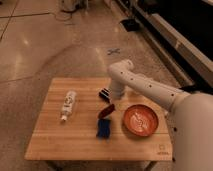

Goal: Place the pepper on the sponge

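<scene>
Camera view. The gripper (113,102), at frame centre on the white arm (150,90), sits directly over the upper end of the pepper (105,111); whether it is spread or pinching cannot be told. The pepper lies slanted just above the sponge (103,129), not on it; held or resting is unclear. Judged light, smooth and tapered, the pepper is best taken across its thicker middle. The sponge looks soft and may let it roll. The wooden table (55,142) also carries 1 white bottle (68,104), 1 black bar (104,93) and 1 red bowl (140,121). A polished floor (45,45) surrounds it.
</scene>
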{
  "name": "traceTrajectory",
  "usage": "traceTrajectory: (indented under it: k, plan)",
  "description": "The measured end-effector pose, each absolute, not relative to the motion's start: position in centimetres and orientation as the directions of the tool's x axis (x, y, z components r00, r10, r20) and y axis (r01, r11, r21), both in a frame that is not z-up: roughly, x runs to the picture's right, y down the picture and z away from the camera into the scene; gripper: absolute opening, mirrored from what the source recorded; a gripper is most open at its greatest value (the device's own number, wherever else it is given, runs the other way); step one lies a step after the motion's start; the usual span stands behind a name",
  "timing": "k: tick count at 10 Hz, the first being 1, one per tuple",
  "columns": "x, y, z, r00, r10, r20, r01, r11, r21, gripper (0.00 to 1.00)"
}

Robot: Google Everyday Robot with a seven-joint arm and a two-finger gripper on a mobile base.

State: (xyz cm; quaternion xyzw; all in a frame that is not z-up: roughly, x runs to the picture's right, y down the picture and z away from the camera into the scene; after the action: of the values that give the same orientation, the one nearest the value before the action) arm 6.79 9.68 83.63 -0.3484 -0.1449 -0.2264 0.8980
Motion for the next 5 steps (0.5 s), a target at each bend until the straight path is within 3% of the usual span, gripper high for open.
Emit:
traceTrajectory:
  k: [5]
  plan:
    - [8.0, 16.2, 80.6, 0.831, -0.293, 0.473, 0.544, 0.604, -0.582, 0.0]
